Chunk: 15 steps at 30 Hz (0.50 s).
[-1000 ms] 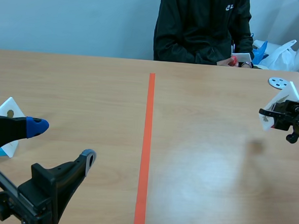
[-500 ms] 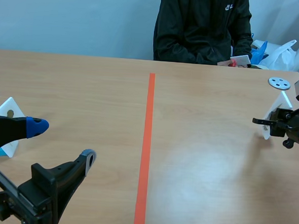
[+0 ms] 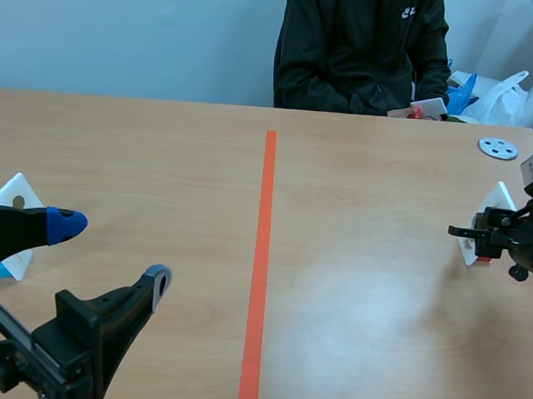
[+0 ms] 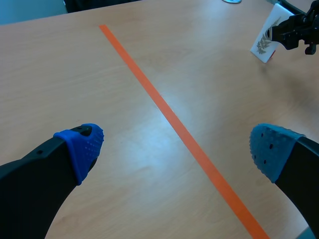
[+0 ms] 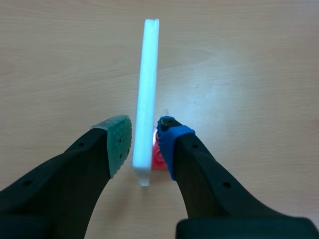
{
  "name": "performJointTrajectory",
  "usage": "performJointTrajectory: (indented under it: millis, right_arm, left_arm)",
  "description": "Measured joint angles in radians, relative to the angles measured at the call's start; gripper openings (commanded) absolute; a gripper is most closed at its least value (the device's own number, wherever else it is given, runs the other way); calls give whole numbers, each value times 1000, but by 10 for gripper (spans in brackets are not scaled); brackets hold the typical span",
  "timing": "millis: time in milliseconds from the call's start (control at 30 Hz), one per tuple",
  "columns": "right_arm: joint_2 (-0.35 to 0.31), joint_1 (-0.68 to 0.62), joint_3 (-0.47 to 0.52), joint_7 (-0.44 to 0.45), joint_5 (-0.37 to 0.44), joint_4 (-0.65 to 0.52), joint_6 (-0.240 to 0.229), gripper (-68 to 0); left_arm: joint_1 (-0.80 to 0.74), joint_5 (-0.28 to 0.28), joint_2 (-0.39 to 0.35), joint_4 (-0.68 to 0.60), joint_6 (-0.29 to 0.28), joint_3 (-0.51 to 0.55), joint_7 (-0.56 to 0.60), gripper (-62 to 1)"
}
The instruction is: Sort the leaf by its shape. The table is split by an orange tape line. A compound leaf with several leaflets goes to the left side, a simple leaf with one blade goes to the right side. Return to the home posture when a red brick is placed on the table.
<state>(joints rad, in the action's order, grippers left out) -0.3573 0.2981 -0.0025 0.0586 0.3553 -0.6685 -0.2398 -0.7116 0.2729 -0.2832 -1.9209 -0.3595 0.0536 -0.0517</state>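
- White and seen edge-on from the right wrist view, the leaf card stands upright on the table, with a small red base at its foot
- The right gripper is clamped on the card low down: the grey-green pad lies against one face, and the blue pad presses in from the other side, just above the red base
- In the scene view the card is far out on the right side of the orange tape line, well apart from it and close to the table's right edge
- The left wrist view shows a dark leaf print on the card's face, but it is too small to tell whether it is one blade or several leaflets
- The left gripper hovers low over the left half of the table with its fingers spread wide and nothing between the blue pads
- A second white card stands beside the left arm, near the table's left edge
- A grey disc lies near the far right corner, beyond the held card
- A person in a black jacket sits across the table with a small red-and-white thing in hand, and a white bag lies beside them
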Motion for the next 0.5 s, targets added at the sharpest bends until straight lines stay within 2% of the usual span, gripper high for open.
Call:
performJointTrajectory:
  millis: [67, 167, 233, 367, 500]
  right_arm:
    - [0, 0, 0, 0, 0, 0, 0, -459]
    - [0, 0, 0, 4, 1, 0, 0, -364]
    - [0, 0, 0, 5, 4, -5, -14, -316]
    - [-1, 0, 0, 9, 5, -48, -38, -261]
    - [-19, 0, 1, -28, 31, -117, -87, -209]
  left_arm:
    - [0, 0, 0, 0, 0, 0, 0, 14]
    - [0, 0, 0, 0, 0, 0, 0, 14]
    - [0, 0, 0, 0, 0, 0, 0, 14]
    - [0, 0, 0, 0, 0, 0, 0, 14]
    - [0, 0, 0, 0, 0, 0, 0, 14]
